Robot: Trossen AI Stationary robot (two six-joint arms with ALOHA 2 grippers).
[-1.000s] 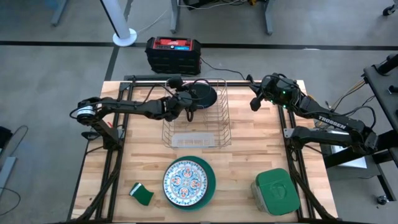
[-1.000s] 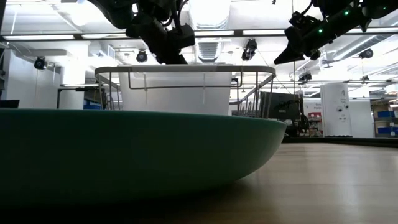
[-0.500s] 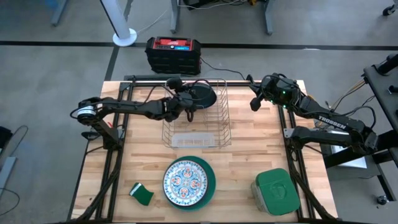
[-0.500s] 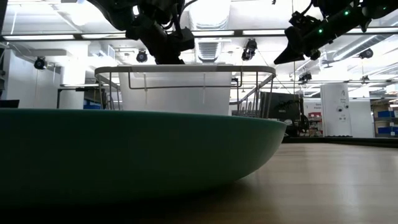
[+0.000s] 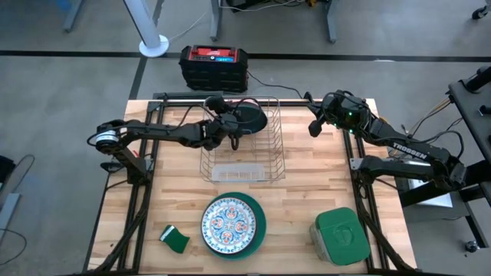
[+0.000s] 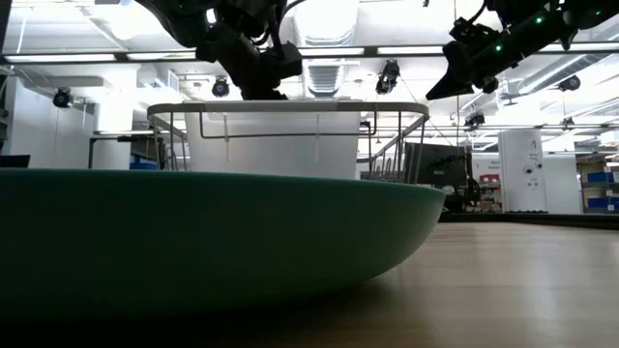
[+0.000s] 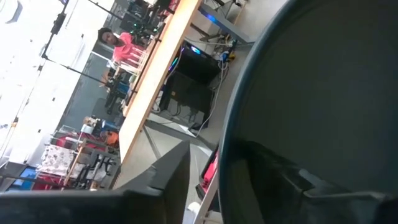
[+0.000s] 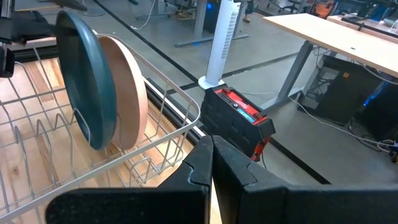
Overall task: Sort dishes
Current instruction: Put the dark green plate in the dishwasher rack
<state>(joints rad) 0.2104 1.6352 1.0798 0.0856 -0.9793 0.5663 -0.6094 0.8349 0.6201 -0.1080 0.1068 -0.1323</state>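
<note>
Even overhead light above the table, heavy backlight at table height

From above, the wooden table [image 5: 307, 184] is evenly lit with only soft, short shadows under the wire rack [image 5: 242, 142]. At table height, bright ceiling lights [image 6: 329, 19] glare behind everything, so the near plate rim [image 6: 193, 242] is a dark, blurred mass and the arms are silhouettes. In the left wrist picture a dark plate [image 7: 323, 106] fills the right half of the frame out of focus, while windows [image 7: 37, 74] wash out white. The right wrist picture is clear and bright, its own fingers [image 8: 214, 168] dark.
</note>
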